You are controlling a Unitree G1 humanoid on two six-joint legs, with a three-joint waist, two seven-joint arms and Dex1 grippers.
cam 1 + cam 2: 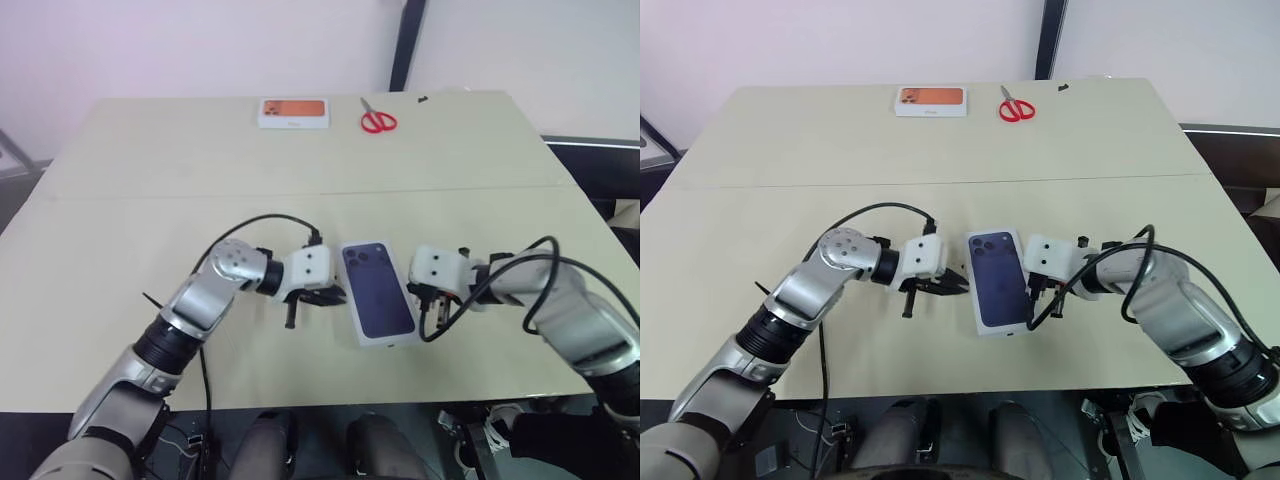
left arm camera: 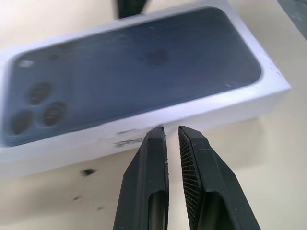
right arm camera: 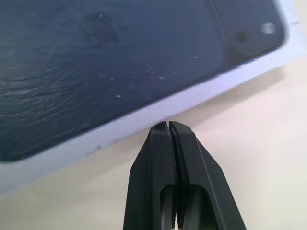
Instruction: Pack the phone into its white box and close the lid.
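Note:
The lid (image 1: 378, 290), white with a dark phone picture on top, lies flat near the table's front edge and covers the white box beneath it. The phone itself is hidden. My left gripper (image 2: 171, 130) is at the lid's left long side, its fingers nearly together with nothing between them and their tips just short of the white side wall (image 2: 144, 129). My right gripper (image 3: 168, 124) is at the opposite long side, shut, with its tips touching the white edge (image 3: 120, 127).
A small white box with an orange picture (image 1: 294, 112) and red scissors (image 1: 378, 121) lie at the far edge of the beige table (image 1: 150, 200). A seam crosses the table's middle. The lid lies close to the near edge.

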